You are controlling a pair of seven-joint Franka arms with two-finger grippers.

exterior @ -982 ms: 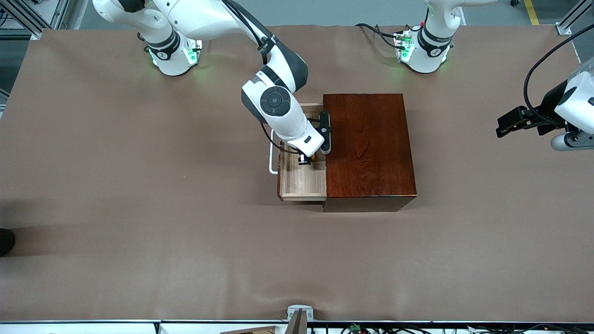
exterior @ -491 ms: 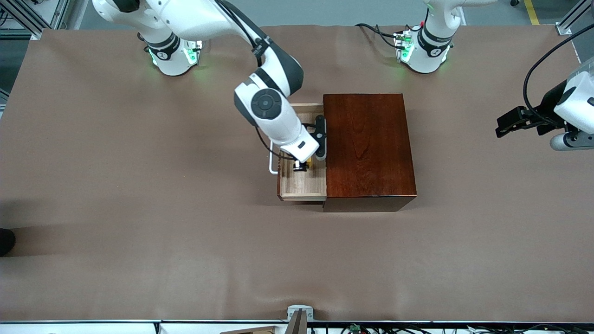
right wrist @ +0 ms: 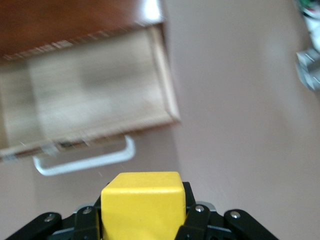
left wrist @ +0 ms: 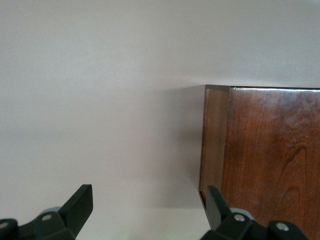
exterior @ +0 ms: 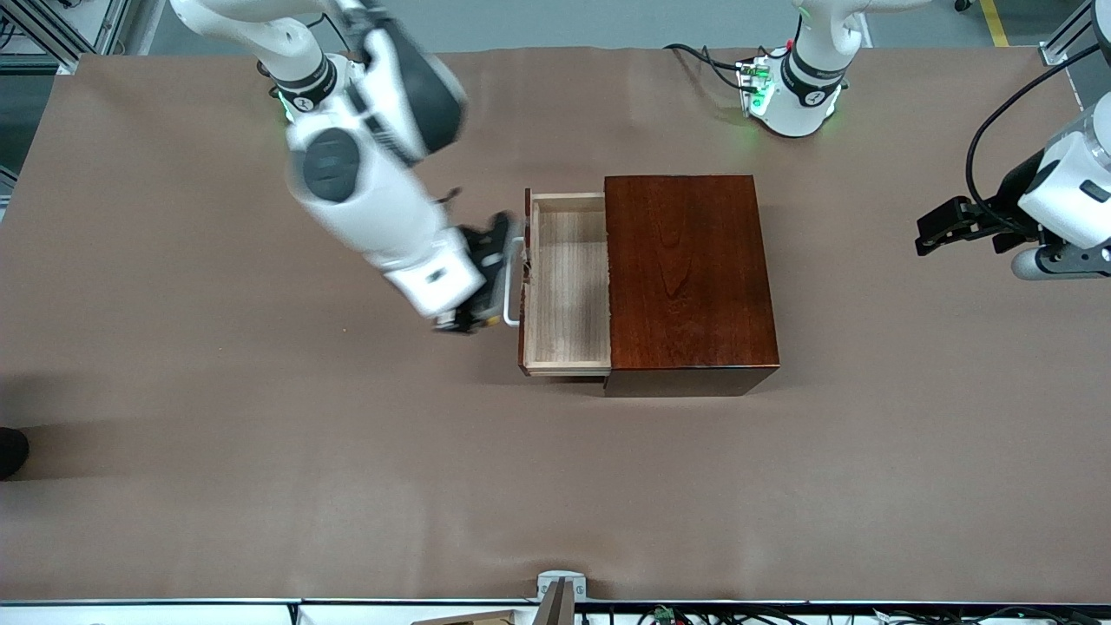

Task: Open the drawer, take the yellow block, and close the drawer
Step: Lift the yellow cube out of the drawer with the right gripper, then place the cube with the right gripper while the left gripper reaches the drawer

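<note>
The drawer [exterior: 568, 286] stands pulled out of the dark mahogany box [exterior: 690, 278], its pale wooden tray bare inside, with the white bar handle [exterior: 512, 282] facing the right arm's end of the table. My right gripper [exterior: 457, 323] hangs over the table just in front of that handle, shut on the yellow block [right wrist: 141, 202]. The right wrist view shows the block between the black fingers, with the open drawer [right wrist: 90, 95] and handle [right wrist: 85, 160] past it. My left gripper [exterior: 933, 234] waits open in the air over the left arm's end of the table, its fingers [left wrist: 80, 205] spread wide beside the box [left wrist: 270, 150].
The brown mat [exterior: 260, 434] covers the whole table. The two arm bases [exterior: 325, 104] [exterior: 794, 95] stand along the edge farthest from the front camera. A small metal bracket [exterior: 560, 586] sits at the nearest edge.
My right gripper has lifted the yellow block out of the drawer and swung over the handle toward the right arm's end. The drawer tray now shows bare. The left arm has barely shifted.
</note>
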